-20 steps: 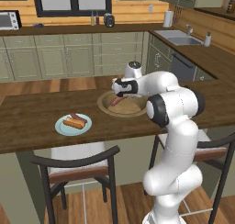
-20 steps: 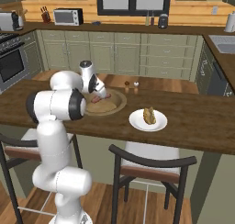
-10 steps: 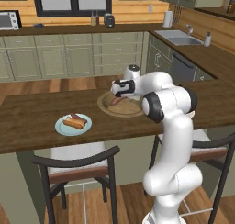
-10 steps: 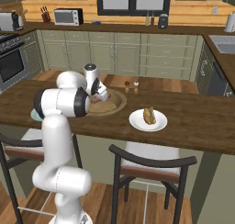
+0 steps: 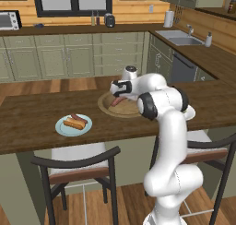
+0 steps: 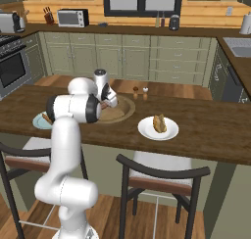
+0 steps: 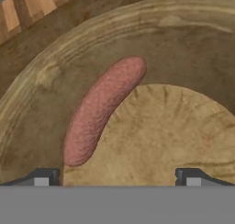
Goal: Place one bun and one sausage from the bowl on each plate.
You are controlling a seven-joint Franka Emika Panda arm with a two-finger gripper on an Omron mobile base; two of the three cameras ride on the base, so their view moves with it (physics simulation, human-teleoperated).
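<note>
**Hand view update: last sausage lined up in the bowl**

Hand view has the gripper [image 7: 117, 176] hovering low over the bowl [image 7: 41, 76], jaws spread as wide as they go and holding nothing. 1 sausage [image 7: 102, 108] lies on the bowl's sloped inner wall, off toward the left fingertip [image 7: 42, 177] rather than centred between the 2.

Compared with a second ago, the arm has swung a bit further over the bowl and tilted down at it, so I'd guess the pick is about to start. The blue plate [image 5: 62, 126] already has a bun [image 5: 73, 124] and sausage, and the white plate [image 6: 147, 130] has just its bun [image 6: 159, 123], so this looks like the last piece.

Room-wise, the thick rim curves close beside the sausage, so the outer finger gets little space. The counter [image 6: 215, 130] between bowl and white plate is open.
</note>
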